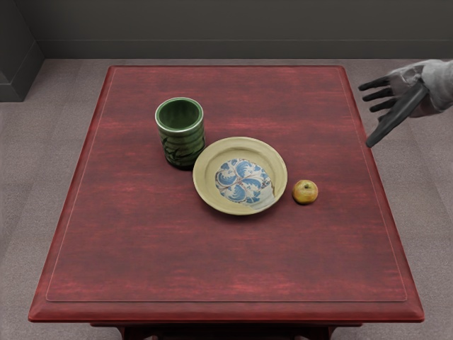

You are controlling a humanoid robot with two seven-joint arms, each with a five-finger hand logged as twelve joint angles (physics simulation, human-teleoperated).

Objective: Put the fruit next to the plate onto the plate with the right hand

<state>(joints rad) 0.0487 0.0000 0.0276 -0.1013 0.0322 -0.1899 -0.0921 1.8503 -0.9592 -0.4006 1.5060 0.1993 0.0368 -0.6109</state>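
Observation:
A small yellow-orange apple lies on the red table just right of the plate, apart from its rim. The plate is cream with a blue pattern in its middle and holds nothing. My right hand hovers off the table's far right edge, well above and right of the apple, its dark fingers spread and holding nothing. The left arm does not show.
A green glazed cup stands upright just left of and behind the plate, close to its rim. The table's raised rim runs along the front edge.

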